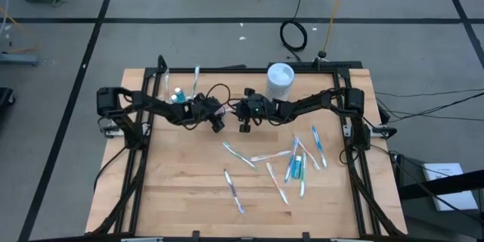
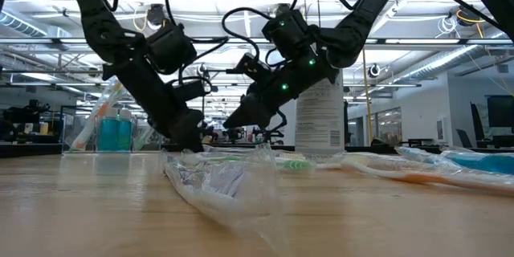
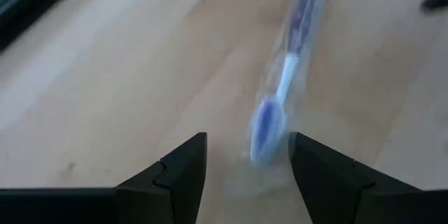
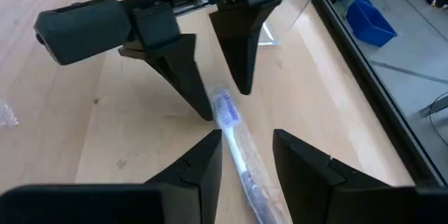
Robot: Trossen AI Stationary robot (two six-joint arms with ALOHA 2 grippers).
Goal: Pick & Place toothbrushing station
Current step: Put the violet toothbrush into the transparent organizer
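Note:
A clear-wrapped toothbrush (image 4: 234, 136) with a blue head lies on the table, held by neither of my two grippers. My right gripper (image 4: 246, 136), reaching in from the right (image 1: 244, 123), is part open. My left gripper (image 3: 248, 161), coming from the left (image 1: 218, 122), stands open. Its two fingers (image 4: 199, 101) are on either side of the brush's blue head (image 3: 266, 122); whether they touch it I cannot tell. A clear cup (image 1: 178, 95) holding blue toothpaste tubes stands at the far left. My right gripper holds nothing between its two fingers. The fingers come from the table's right, slanting a little downward. The brush's head end (image 4: 224, 106) points toward my left gripper, resting on the table.
A tall white cylindrical container (image 1: 280, 80) stands at the far edge, right behind my right arm. Several wrapped toothbrushes and a toothpaste tube (image 1: 291, 165) lie scattered on the near right of the board. One more toothbrush (image 1: 234, 190) lies near the front middle.

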